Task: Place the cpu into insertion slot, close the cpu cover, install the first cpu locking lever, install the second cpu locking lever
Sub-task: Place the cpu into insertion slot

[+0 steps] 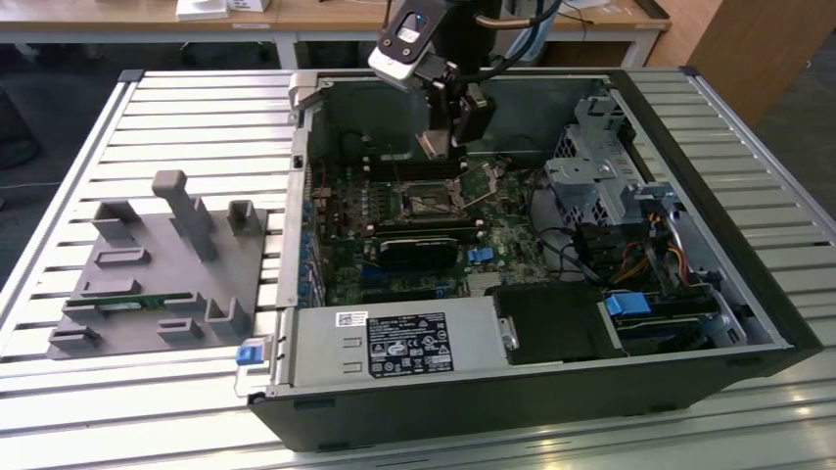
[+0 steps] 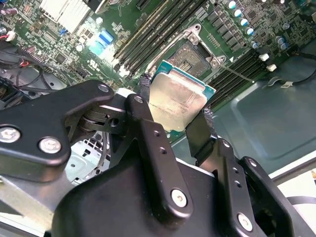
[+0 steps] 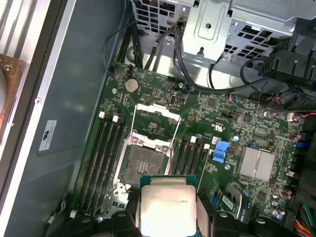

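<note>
Inspecting the chassis (image 1: 523, 406), we found the tool (image 2: 174, 114) closed on the cpu (image 2: 180, 96), gripping two opposite edges, held above the board (image 3: 222, 113) near the insertion slot (image 3: 143, 163), which lay empty. The cpu cover (image 3: 157, 109) stood raised. We judged all four steps outstanding.

PC case (image 1: 523, 392) sits on counter (image 1: 196, 108), w/ fixture block (image 1: 157, 274) beside it at the exterior view's left. Insertion slot (image 1: 429, 206) lies mid-board inside case. Cpu (image 2: 177, 101), clamped in gripper (image 1: 441, 149), hangs above slot, apart from it.
</note>
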